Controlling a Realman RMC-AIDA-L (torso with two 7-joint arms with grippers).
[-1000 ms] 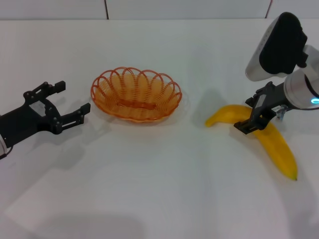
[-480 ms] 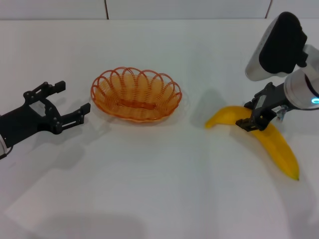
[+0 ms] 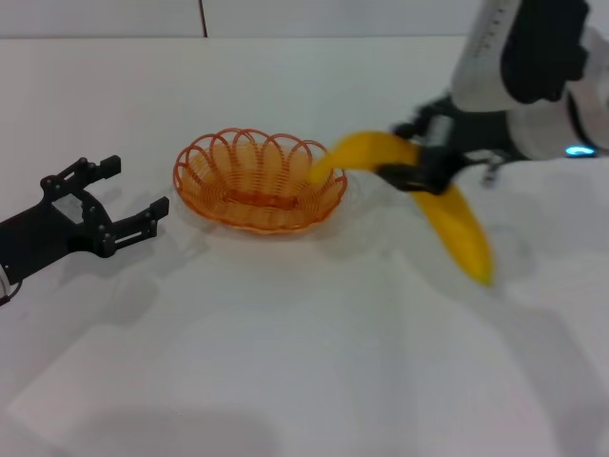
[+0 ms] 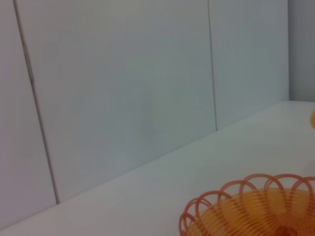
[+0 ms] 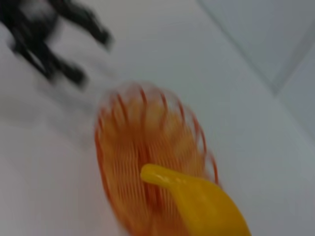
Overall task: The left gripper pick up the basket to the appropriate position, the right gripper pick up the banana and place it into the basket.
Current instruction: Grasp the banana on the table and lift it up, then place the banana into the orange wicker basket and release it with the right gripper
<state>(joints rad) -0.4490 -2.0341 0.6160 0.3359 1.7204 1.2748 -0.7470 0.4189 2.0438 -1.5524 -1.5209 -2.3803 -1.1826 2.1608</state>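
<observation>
The orange wire basket (image 3: 259,181) sits on the white table left of centre. It also shows in the left wrist view (image 4: 256,206) and the right wrist view (image 5: 147,157). My right gripper (image 3: 419,164) is shut on the yellow banana (image 3: 447,209) and holds it in the air at the basket's right rim, one end over the rim. The banana fills the near part of the right wrist view (image 5: 202,206). My left gripper (image 3: 119,205) is open and empty, just above the table a little left of the basket. It shows far off in the right wrist view (image 5: 54,39).
The white table (image 3: 285,362) stretches all around. A pale panelled wall (image 4: 123,88) stands behind its far edge.
My right gripper has lifted the banana off the table and carried it left to the basket's right rim. The left arm has hardly moved.
</observation>
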